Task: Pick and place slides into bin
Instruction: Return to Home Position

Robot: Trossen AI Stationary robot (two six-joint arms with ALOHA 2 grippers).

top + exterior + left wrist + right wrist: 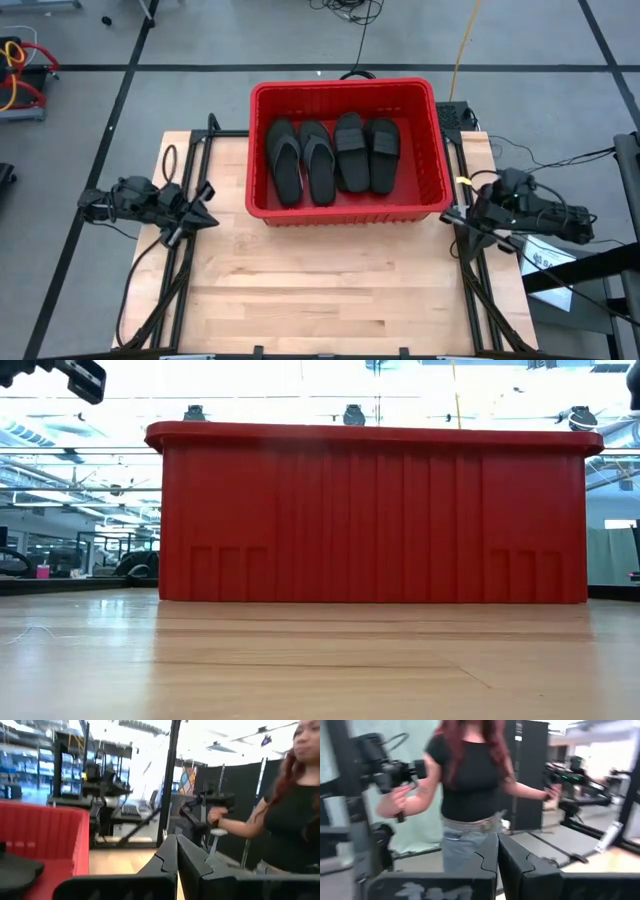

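The red bin (345, 95) stands at the table's far middle; its near wall fills the low view (370, 515). Several black slides lie side by side on its floor: two thong-style ones (300, 160) on the left and two wide-strap ones (366, 150) on the right. No pink slides show. My left gripper (207, 217) is shut and empty at the table's left edge, its fingers pointing toward the bin; they meet in the left wrist view (176, 855). My right gripper (447, 217) is shut and empty at the table's right edge, as the right wrist view (497, 852) shows.
The bare wooden tabletop (330, 290) stretches in front of the bin. Black frame rails (195, 180) run along both sides of the table. A person (470, 785) stands at the table's near side, holding a handle in each hand; the person also shows in the left wrist view (290, 815).
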